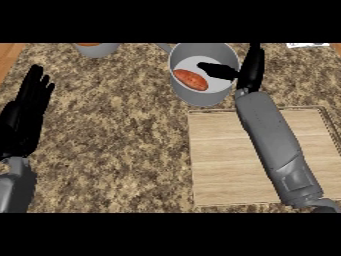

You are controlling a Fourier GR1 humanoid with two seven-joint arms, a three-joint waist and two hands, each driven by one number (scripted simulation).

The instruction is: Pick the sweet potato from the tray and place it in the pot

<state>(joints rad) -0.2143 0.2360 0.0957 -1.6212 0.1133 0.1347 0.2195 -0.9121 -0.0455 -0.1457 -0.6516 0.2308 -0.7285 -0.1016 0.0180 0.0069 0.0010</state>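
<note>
An orange sweet potato point(191, 80) lies inside the grey pot point(202, 98), toward its left side. My right hand point(247, 70) reaches over the pot's right rim, its fingers straight and apart from the sweet potato, one dark finger pointing into the pot. The wooden tray point(225, 165) sits below the pot with my right forearm crossing over it; nothing lies on the part that shows. My left hand point(25, 115) rests open at the left edge, fingers up.
A grey bowl point(97, 49) with something orange in it stands at the back left. A white item point(307, 45) lies at the back right corner. Wooden floor shows past the counter's left and right edges.
</note>
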